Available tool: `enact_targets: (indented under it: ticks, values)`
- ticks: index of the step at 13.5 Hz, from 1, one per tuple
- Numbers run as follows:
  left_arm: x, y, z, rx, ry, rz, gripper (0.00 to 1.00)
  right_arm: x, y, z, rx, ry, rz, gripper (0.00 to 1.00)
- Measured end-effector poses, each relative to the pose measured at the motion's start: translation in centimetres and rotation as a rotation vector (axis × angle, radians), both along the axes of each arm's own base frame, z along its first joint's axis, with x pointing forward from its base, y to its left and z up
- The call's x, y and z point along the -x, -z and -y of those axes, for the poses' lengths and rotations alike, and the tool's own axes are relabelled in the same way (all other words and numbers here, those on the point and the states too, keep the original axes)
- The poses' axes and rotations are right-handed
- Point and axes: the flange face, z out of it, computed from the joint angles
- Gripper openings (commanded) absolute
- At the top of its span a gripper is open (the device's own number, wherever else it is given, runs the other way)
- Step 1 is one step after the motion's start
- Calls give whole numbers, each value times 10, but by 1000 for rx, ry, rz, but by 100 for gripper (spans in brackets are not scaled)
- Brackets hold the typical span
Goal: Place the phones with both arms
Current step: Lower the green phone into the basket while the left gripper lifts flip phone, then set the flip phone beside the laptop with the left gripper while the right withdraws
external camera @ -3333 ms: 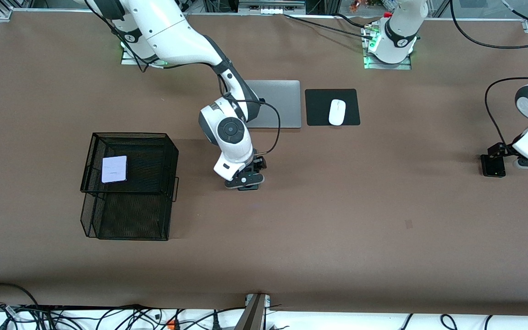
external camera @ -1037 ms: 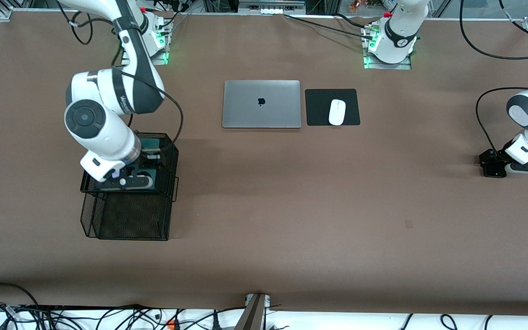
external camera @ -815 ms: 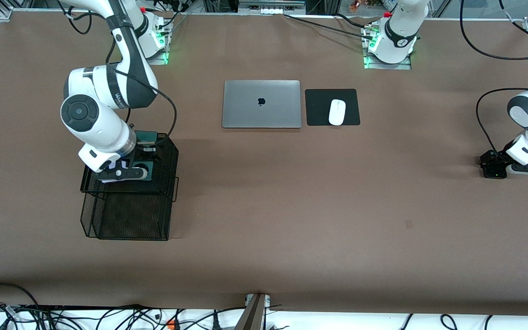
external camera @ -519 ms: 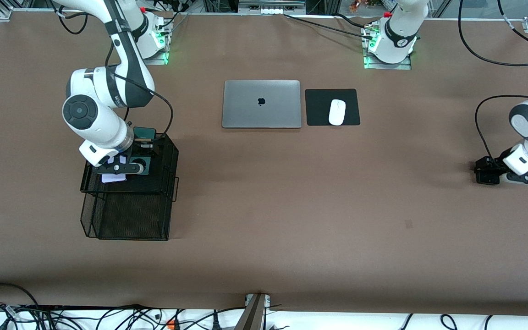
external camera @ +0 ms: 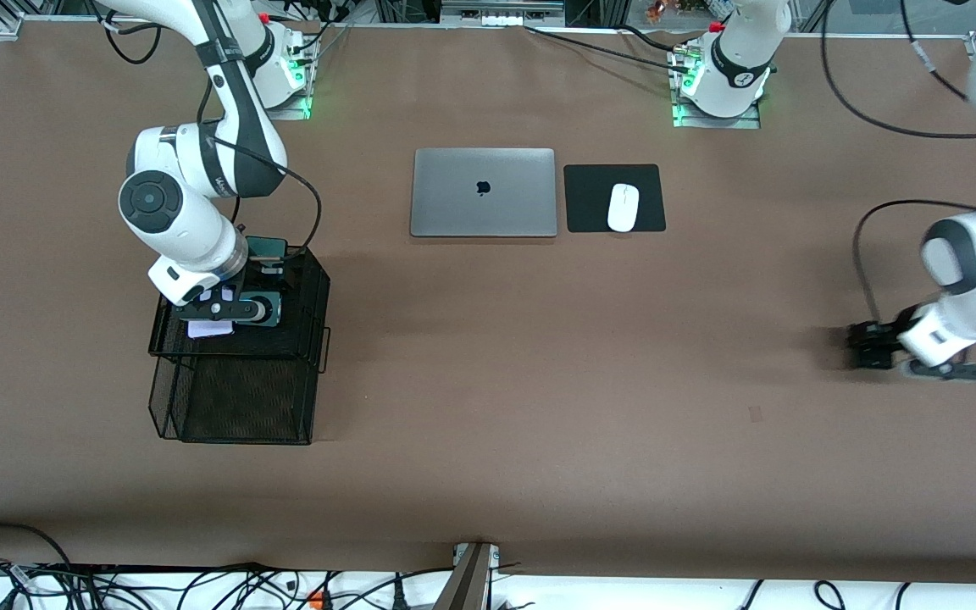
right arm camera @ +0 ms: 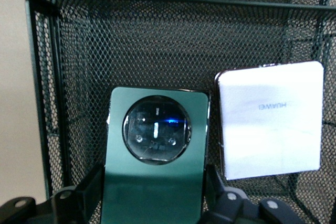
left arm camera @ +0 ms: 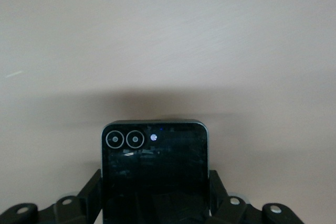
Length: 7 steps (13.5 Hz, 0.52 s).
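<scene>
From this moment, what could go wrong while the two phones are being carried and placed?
1. The right gripper holds the green phone over the wire basket's upper tray, close beside the white phone; lowering it might land it on that phone's edge.
2. The green phone's upper end reaches the tray rim, so it could catch the mesh.
3. The left gripper grips only one end of the black phone; it could slip.
</scene>
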Motion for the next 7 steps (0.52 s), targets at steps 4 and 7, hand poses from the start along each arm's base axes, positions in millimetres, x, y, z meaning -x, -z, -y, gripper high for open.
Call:
enact_targets:
  ticks: [4, 7]
  values:
    - [-25, -2, 155, -8, -92, 2, 0, -5, -7, -3, -7, -1, 34, 99]
    - [-23, -8, 259, -12, -208, 11, 0, -10, -15, -5, -11, -2, 52, 99]
